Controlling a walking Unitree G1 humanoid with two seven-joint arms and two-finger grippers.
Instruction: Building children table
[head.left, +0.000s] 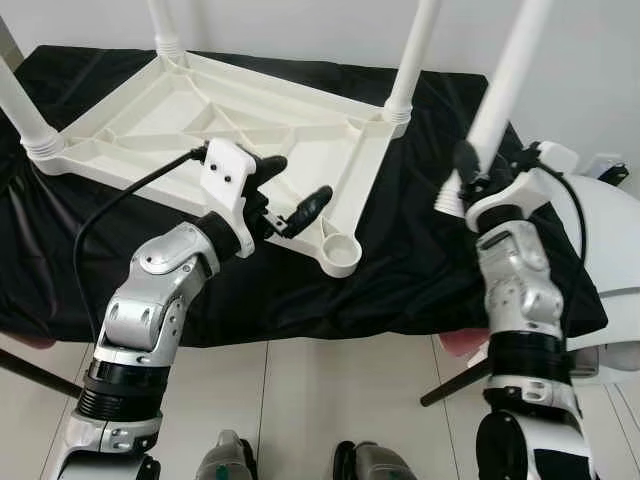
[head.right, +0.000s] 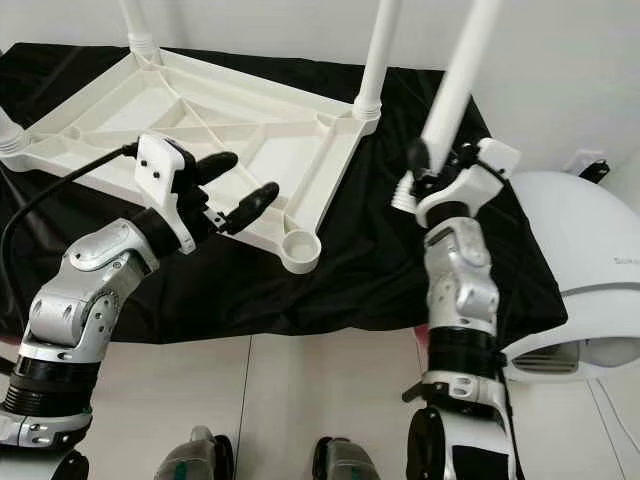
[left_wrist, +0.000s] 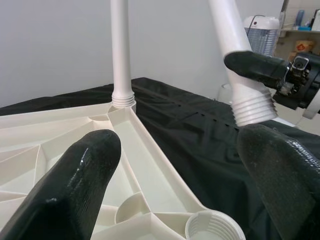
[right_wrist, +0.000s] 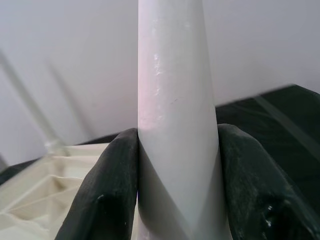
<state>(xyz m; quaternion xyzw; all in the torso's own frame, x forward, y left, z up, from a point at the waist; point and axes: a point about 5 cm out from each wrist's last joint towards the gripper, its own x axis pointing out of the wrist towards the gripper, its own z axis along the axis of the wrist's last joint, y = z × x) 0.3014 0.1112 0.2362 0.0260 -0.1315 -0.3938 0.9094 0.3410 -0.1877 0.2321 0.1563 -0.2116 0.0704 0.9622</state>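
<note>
Right tool (head.left: 466, 175) clenches our last leg (head.left: 505, 85), threaded end down, beside the upturned top (head.left: 230, 125) on the bench (head.left: 420, 270); left tool (head.left: 290, 190) gapes over the empty socket (head.left: 340, 250), probably to steady it.

Surface w/ black cloth (head.left: 420, 270) draped over; white tabletop (head.left: 240, 130) lying upside down on cloth.
</note>
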